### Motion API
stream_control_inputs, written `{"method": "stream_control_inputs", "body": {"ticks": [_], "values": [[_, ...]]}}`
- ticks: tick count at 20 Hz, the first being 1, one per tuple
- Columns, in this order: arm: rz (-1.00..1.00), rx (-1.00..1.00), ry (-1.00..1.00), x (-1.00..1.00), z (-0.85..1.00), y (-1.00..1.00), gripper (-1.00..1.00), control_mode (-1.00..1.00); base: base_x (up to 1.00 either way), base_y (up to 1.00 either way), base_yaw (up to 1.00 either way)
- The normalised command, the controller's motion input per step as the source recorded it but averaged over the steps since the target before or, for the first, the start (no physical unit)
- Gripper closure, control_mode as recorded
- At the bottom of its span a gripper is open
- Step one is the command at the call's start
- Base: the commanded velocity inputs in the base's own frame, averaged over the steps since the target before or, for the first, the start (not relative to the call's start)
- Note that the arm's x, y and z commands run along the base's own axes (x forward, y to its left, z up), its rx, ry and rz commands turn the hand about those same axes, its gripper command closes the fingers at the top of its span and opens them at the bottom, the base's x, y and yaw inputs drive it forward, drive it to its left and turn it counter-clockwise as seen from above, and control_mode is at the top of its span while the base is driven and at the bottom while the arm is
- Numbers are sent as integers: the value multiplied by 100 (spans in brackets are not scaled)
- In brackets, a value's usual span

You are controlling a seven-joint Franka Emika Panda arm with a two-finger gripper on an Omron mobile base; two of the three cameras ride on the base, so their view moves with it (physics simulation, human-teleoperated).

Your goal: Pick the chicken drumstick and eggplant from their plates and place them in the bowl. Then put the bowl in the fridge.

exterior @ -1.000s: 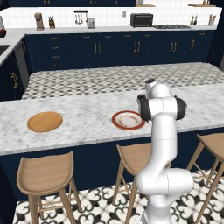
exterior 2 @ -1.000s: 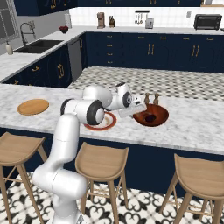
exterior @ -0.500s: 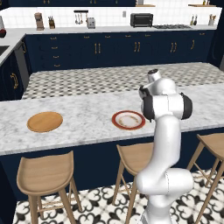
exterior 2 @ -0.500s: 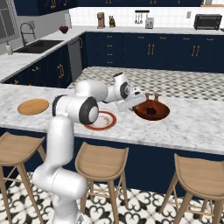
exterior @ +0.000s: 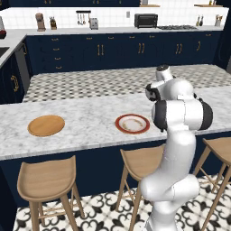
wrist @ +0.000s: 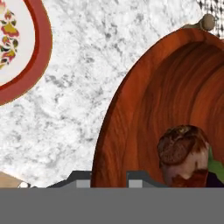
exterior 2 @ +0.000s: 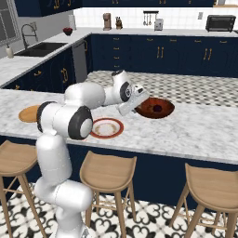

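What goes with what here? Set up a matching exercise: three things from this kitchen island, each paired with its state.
Things:
1. bowl
2. red-rimmed plate
3. wooden plate

States:
a. plain, orange-tan, nothing on it
b. holds the chicken drumstick
c. white patterned centre, nothing on it

Pairs: 1-b, 2-c, 3-a

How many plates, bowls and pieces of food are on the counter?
Plates: 2, the orange-tan plate and the red-rimmed plate.
Bowls: 1, the reddish-brown bowl.
Food: 2, the chicken drumstick and the eggplant, both inside the bowl.
Total: 5.
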Motion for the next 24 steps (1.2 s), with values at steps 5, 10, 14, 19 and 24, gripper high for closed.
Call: {"method": "stream_control_inputs", "body": {"ticks": [5,10,14,19,24], "values": [[47,0,0,-83,52,27,100,-100,0,0,0],[50,0,-3,-79,50,36,100,-100,0,0,0],[46,-1,-2,-85,52,50,100,-100,0,0,0],[24,-4,0,-96,60,65,100,-100,0,0,0],[2,-3,0,-94,60,34,100,-100,0,0,0]]}}
